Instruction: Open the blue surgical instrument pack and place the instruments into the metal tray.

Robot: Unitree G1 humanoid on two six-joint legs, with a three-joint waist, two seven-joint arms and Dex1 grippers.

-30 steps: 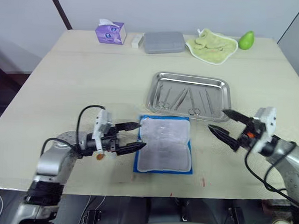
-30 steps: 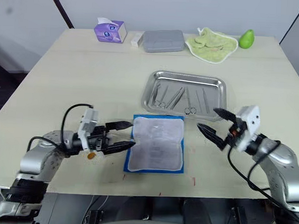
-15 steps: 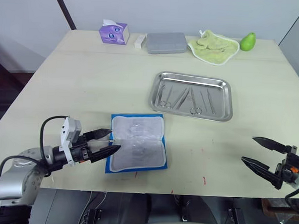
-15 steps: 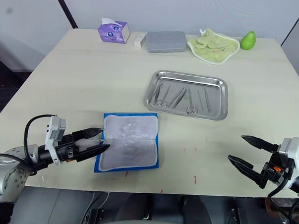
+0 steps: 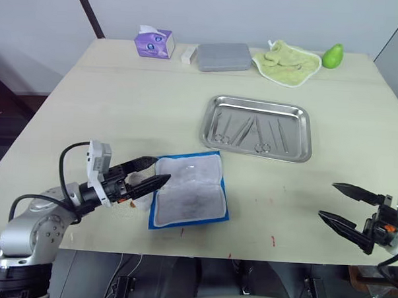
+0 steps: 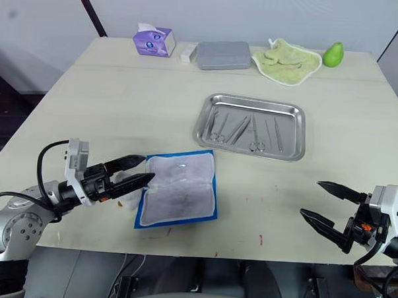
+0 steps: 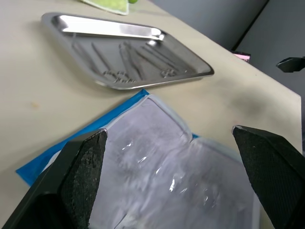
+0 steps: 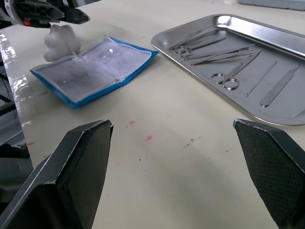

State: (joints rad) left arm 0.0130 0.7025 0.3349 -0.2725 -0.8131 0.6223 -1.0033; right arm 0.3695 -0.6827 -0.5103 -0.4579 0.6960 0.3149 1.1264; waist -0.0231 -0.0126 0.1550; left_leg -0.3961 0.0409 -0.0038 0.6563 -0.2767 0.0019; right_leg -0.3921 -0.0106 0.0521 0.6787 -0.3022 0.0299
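Observation:
The blue surgical instrument pack (image 5: 189, 189) lies open on the table, white lining up, its clear pockets looking flat. Several silvery instruments (image 5: 246, 130) lie in the metal tray (image 5: 204, 128) beyond it. My left gripper (image 5: 160, 171) is open at the pack's left edge, with the lining (image 7: 152, 162) below its fingers and nothing between them. A white crumpled lump (image 8: 59, 38) sits at that edge under the gripper. My right gripper (image 5: 327, 200) is open and empty above bare table at the front right, well away from the pack and the tray (image 8: 267, 28).
Along the far edge stand a purple tissue box (image 5: 153, 43), a small white block (image 5: 188, 54), a grey flat box (image 5: 223, 56), a green cloth (image 5: 287, 59) and a green pear (image 5: 332, 56). Bare tabletop lies between pack and right gripper.
My left gripper has moved left and slightly forward, still at the pack's left edge. The pack has shifted a little left and turned slightly. The right gripper has moved right, away from the tray.

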